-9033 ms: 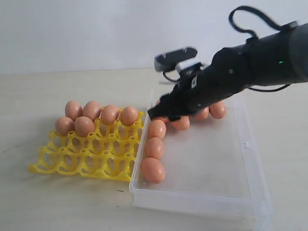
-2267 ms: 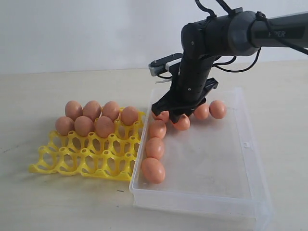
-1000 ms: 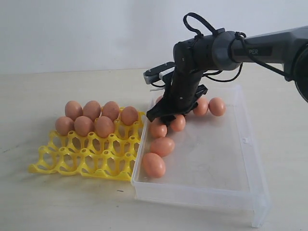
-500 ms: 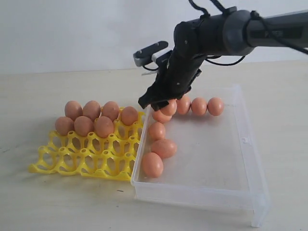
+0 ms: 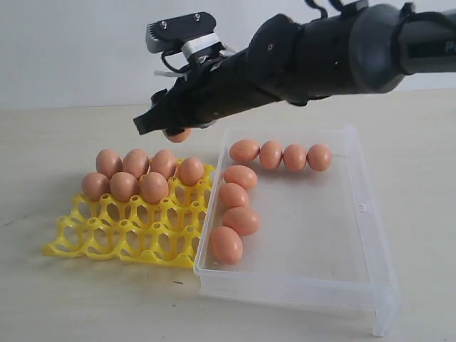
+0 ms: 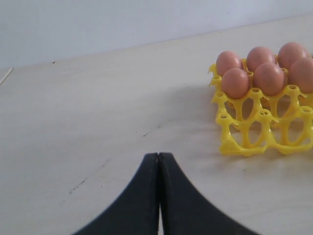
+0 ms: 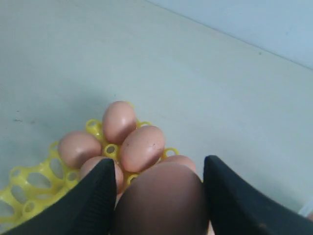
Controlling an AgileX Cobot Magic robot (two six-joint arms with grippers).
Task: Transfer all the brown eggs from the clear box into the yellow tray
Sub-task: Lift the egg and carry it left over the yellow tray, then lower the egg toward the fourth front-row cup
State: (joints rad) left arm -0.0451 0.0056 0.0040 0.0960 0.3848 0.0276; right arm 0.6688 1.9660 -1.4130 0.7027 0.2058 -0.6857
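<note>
Currently, mid-carry, the right claw (image 5: 168,130), clamped on one brown egg (image 7: 157,199), hangs over the yellow tray (image 5: 78,239), so the next move calls for lowering it into an empty cup (image 5: 142,217); eight eggs (image 5: 241,220) lie in the clear box (image 5: 313,235).

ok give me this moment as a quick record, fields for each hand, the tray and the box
right hand: closed on a brown egg, raised near the filled rows of the yellow tray
left hand: shut, empty, over the table, apart from the tray
tray count: seven eggs, four in the far row, three in the next, near two rows bare
clear box: eight eggs, along its far and left walls
left to move: the held one plus those eight
</note>
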